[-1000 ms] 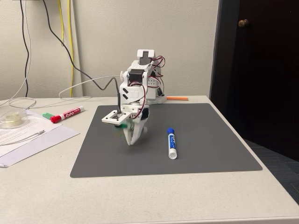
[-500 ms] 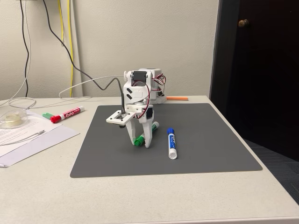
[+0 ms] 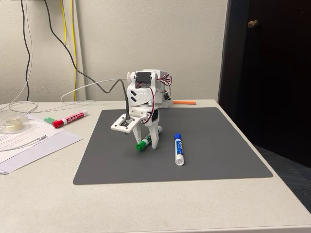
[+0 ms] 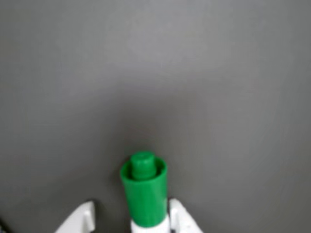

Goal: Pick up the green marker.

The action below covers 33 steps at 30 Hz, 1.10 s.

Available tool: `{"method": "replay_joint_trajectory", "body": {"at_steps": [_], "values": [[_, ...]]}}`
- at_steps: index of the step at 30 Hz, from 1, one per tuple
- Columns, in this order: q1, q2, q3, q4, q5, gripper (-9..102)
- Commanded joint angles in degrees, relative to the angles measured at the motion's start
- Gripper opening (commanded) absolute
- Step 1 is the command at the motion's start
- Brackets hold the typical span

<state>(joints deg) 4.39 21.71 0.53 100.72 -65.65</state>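
Two white fingers (image 4: 177,218) of the end effector (image 3: 147,142) sit on each side of the green marker (image 3: 148,138). In the wrist view, at the bottom middle of the frame, the green cap (image 4: 144,187) pokes out between them. The right finger touches the marker. The left finger (image 4: 80,219) has a small gap beside it. So the end effector is only a little open, and I cannot tell for sure if it is squeezing yet.

In the fixed view, the marker is in the middle of the frame, on the gray mat (image 3: 218,145). It looks tilted, with the green end low and near the mat. I cannot tell if it has left the mat.

I think the reaching part is done, and the grab is nearly done or just done. What is left is to hold tight and lift the marker up.

Now the count. One arm. One green marker. One blue marker (image 3: 178,148) lies just to the right of it on the mat. One red marker (image 3: 69,118) lies at the left on the counter (image 3: 146,204). One small green thing (image 3: 49,120) sits next to the red one. One clear dish (image 3: 12,124) and some papers (image 3: 29,145) are at the far left.
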Motion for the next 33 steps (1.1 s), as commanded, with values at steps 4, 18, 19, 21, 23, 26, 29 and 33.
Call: {"method": "replay_joint_trajectory", "body": {"at_steps": [4, 18, 19, 21, 23, 26, 29, 33], "values": [[-1.67, 15.12, 16.44, -0.35, 1.49, 23], [-4.75, 19.16, 27.33, -0.62, 2.99, 20], [-4.75, 18.81, 27.33, -0.79, 2.99, 20], [-4.75, 18.63, 27.33, -0.97, 2.90, 20], [-4.75, 18.02, 27.33, -1.32, 2.64, 19], [-4.66, 16.35, 26.89, -2.29, 2.20, 19], [-4.39, 14.85, 26.72, -3.69, 1.93, 19], [-4.31, 14.15, 26.72, -4.48, 1.93, 19]]}}
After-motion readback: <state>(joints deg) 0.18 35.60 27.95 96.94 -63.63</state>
